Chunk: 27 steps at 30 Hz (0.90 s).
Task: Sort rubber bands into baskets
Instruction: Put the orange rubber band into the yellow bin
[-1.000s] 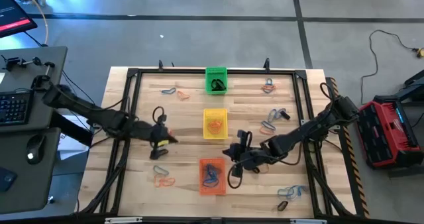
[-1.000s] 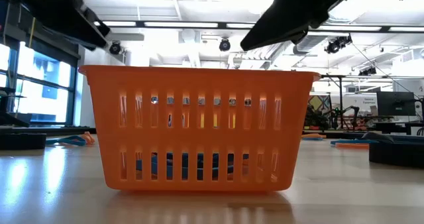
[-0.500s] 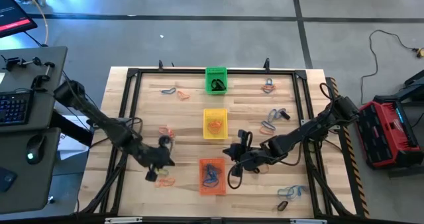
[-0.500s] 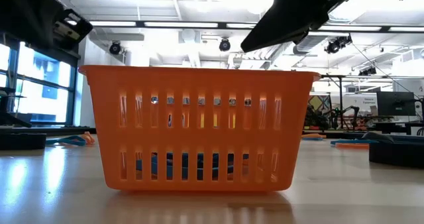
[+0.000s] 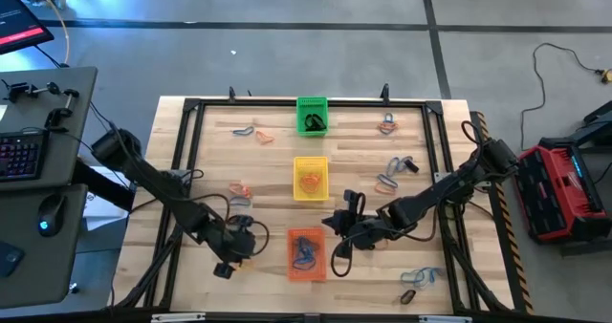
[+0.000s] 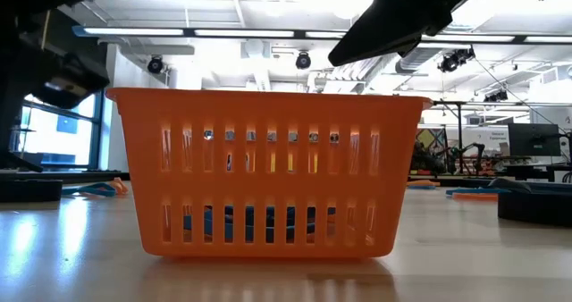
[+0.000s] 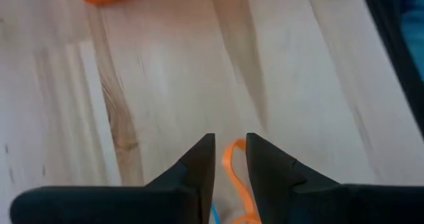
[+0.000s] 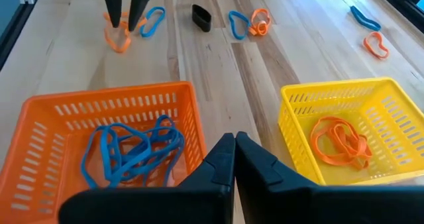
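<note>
Orange basket: holds blue rubber bands, near edge of desk
Yellow basket: orange bands inside, middle of desk
Green basket: dark bands inside, far edge
Left gripper: low over desk beside orange basket, fingers slightly apart, straddling a loose orange band, not clamped on it
Right gripper: between orange and yellow baskets, fingers clenched, nothing held
Loose bands: several clusters around desk, far left, right, near right
Progress: roughly midway, judging by eye; many bands left to sort
</note>
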{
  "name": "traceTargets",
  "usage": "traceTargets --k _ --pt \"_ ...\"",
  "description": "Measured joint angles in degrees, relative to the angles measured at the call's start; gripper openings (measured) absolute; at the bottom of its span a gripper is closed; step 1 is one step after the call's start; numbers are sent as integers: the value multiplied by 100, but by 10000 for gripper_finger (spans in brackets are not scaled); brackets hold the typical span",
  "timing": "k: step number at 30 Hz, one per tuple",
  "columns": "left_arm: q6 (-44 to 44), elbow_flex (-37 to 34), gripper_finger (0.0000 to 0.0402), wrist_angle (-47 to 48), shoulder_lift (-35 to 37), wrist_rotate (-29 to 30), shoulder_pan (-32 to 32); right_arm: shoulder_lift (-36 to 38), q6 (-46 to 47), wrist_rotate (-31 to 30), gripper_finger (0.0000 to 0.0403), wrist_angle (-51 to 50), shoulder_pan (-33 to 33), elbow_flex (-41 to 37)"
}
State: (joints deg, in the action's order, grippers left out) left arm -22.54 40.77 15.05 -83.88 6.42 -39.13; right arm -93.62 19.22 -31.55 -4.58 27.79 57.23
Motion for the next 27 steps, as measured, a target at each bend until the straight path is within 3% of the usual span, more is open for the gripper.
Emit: traceTargets --k 13,27 --pt "-34 0 83 10 -357 -323 4 -2 -15 -2 0 -9 40 2" --pt "10 0 83 18 -688 -252 40 -2 -15 -2 0 -8 40 2"
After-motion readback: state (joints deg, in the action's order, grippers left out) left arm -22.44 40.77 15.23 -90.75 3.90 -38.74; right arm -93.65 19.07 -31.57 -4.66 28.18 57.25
